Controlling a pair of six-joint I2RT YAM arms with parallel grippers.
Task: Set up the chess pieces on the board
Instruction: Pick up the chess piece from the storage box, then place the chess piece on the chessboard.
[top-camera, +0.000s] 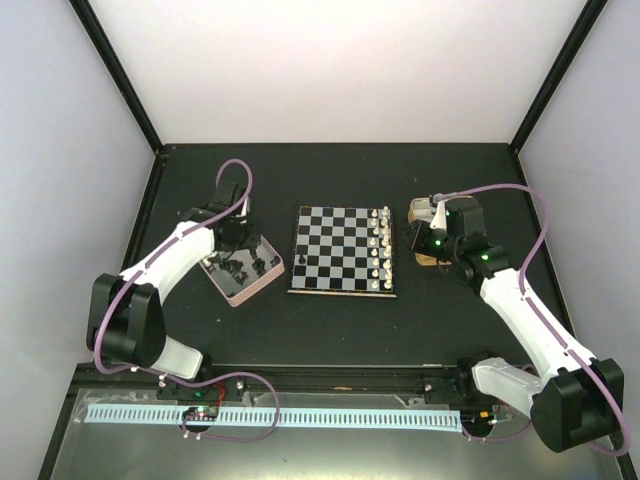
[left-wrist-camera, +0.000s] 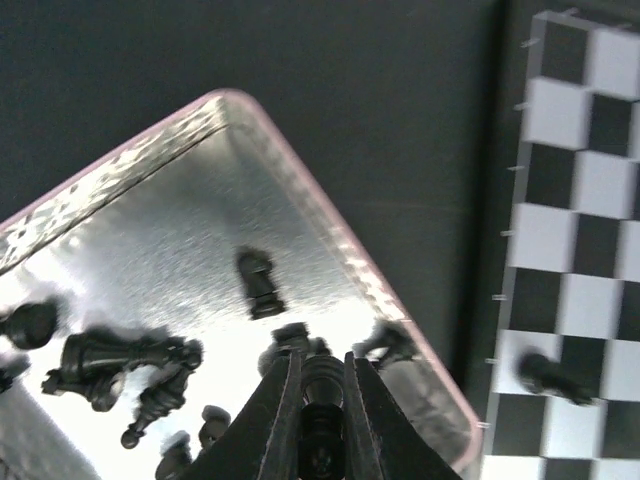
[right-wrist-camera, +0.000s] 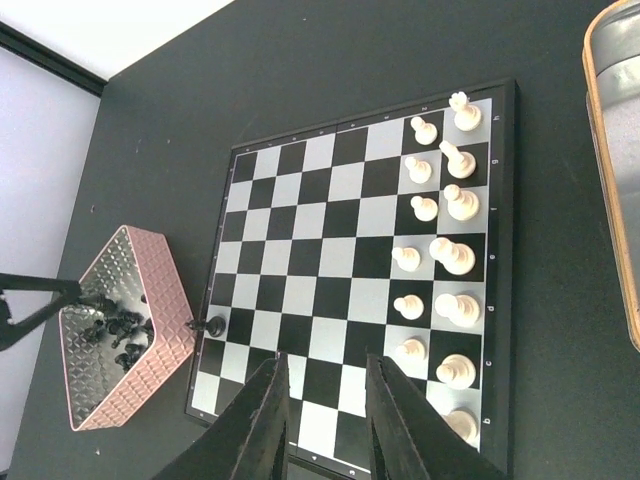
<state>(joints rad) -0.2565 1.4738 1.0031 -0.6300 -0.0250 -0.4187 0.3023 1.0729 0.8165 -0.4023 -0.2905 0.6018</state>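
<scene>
My left gripper (left-wrist-camera: 322, 360) hangs over the pink-rimmed tin (left-wrist-camera: 300, 190) and is shut on a small black chess piece (left-wrist-camera: 322, 380) held between its fingertips. Several more black pieces (left-wrist-camera: 258, 283) lie loose in the tin. One black piece (right-wrist-camera: 212, 325) stands at the board's left edge; it also shows in the left wrist view (left-wrist-camera: 550, 378). The board (top-camera: 335, 250) sits mid-table, with white pieces (right-wrist-camera: 440, 250) in its two right-hand columns. My right gripper (right-wrist-camera: 325, 360) is open and empty, above the board's right side.
A gold-rimmed tin (right-wrist-camera: 610, 150) stands right of the board, under my right arm (top-camera: 500, 280). The pink tin (top-camera: 243, 292) stands left of the board. Black frame posts and white walls bound the dark table (top-camera: 330, 170).
</scene>
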